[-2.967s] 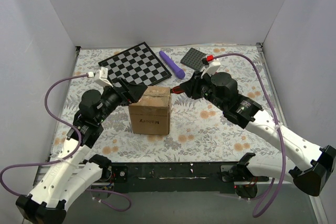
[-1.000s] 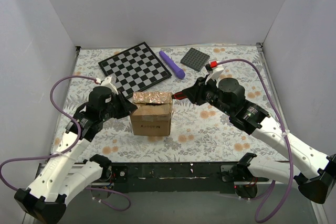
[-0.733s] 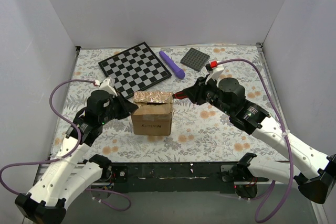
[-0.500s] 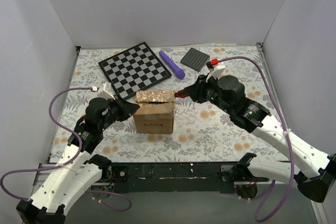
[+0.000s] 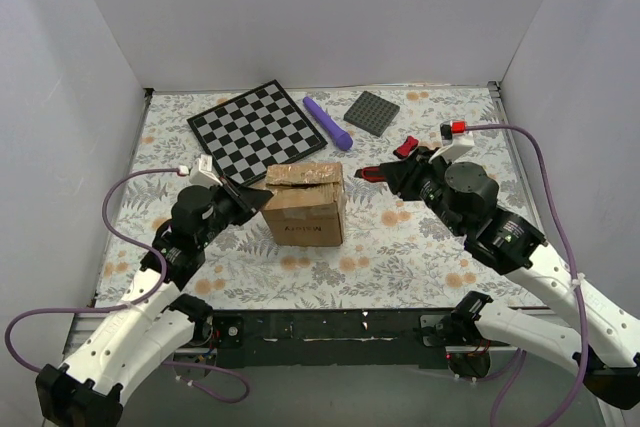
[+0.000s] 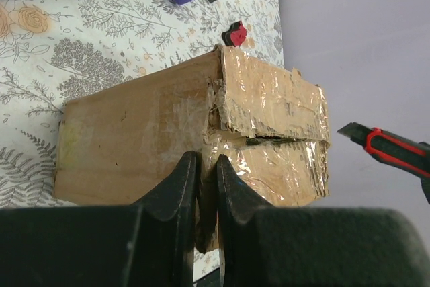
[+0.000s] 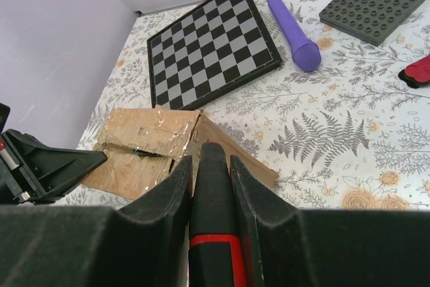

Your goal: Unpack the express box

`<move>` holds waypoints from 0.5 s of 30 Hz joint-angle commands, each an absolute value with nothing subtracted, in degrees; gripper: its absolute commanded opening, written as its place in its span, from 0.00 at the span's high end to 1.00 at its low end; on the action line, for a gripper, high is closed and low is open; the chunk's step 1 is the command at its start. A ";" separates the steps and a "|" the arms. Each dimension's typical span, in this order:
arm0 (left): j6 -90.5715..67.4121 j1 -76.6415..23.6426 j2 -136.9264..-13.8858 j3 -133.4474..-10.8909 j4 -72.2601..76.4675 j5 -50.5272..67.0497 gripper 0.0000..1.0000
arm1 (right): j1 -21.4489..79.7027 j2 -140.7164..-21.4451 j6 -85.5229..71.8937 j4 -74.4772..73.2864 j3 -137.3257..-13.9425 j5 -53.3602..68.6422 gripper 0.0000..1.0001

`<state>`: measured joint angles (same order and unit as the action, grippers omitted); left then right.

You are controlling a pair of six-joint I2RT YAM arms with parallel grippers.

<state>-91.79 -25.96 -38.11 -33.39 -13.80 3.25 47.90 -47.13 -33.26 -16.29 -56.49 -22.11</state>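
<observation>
two grippers flank the express box (image 5: 305,209), which sits on the floral tablecloth (image 5: 420,242) near the middle of the table, between the arms and just in front of the chessboard (image 5: 257,128). box stands turned a little off square to the table edge, black print on its near side, glossy tape on the top flaps wrinkled and torn near one corner, with a dark seam showing between the flaps. left gripper (image 6: 206,162) is at the box's upper left edge, its jaws drawn to a thin slit with a strip of cardboard edge pinched between them. right gripper (image 7: 211,159) is clamped around the black-and-red handle of a utility knife (image 5: 372,173); the tip points toward the box from the right. from above and from the left wrist the knife hangs in the air beside the box's upper right corner, apart from it. one small red piece (image 5: 405,147) lies on the cloth behind the right gripper. at the back of the table, right of the chessboard, lie a purple cylinder (image 5: 328,122) and a dark grey studded plate (image 5: 372,112), near each other but not touching.
</observation>
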 commanded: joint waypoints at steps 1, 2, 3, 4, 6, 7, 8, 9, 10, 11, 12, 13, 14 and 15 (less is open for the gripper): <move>-93.26 -25.75 -39.81 -35.15 -7.56 2.99 1.00 | 47.73 -46.58 -36.21 -12.66 -55.81 -26.98 0.99; -93.25 -25.75 -39.90 -35.24 -7.47 2.99 1.00 | 47.81 -46.23 -36.12 -12.40 -55.90 -26.98 0.99; -93.34 -25.84 -39.90 -35.33 -7.38 2.38 1.00 | 47.81 -46.14 -36.47 -12.31 -55.72 -26.63 0.99; -93.51 -25.75 -39.82 -35.07 -7.03 2.03 1.00 | 47.81 -45.88 -37.87 -12.13 -55.29 -26.28 0.99; -94.22 -25.84 -39.82 -34.46 -6.59 1.24 1.00 | 47.81 -45.09 -39.80 -10.20 -52.75 -25.49 0.99; -94.57 -25.84 -39.81 -33.84 -5.90 1.06 1.00 | 47.81 -44.57 -40.95 -9.41 -51.69 -25.49 0.99; -95.01 -25.93 -39.99 -33.58 -5.54 1.05 1.00 | 47.81 -43.43 -43.57 -7.32 -50.46 -26.10 0.99; -95.10 -26.10 -40.08 -33.49 -5.36 0.71 1.00 | 47.81 -42.72 -44.90 -6.08 -47.40 -26.54 0.99; -95.18 -26.19 -40.34 -33.49 -5.10 0.70 1.00 | 47.73 -41.84 -46.13 -2.50 -45.81 -26.72 0.99; -95.27 -26.54 -40.43 -33.57 -5.01 0.70 1.00 | 47.81 -40.27 -48.06 -0.81 -44.14 -26.89 0.99; -95.10 -26.63 -40.60 -33.57 -4.92 0.79 1.00 | 47.81 -39.82 -48.95 -0.53 -42.99 -27.16 0.99; -95.01 -26.89 -40.87 -33.75 -4.83 -0.95 1.00 | 47.81 -39.47 -49.83 2.00 -41.41 -27.59 0.99; -94.75 -27.07 -40.96 -33.92 -4.83 -1.14 1.00 | 47.73 -39.03 -50.53 2.72 -40.79 -28.38 0.99; -94.49 -27.16 -41.13 -34.10 -4.75 -1.23 1.00 | 47.81 -38.85 -51.41 3.42 -40.17 -28.65 0.99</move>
<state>-93.54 -26.44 -41.23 -33.23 -9.69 0.95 47.90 -40.62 -45.39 -7.03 -41.76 -25.54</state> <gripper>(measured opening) 0.091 0.303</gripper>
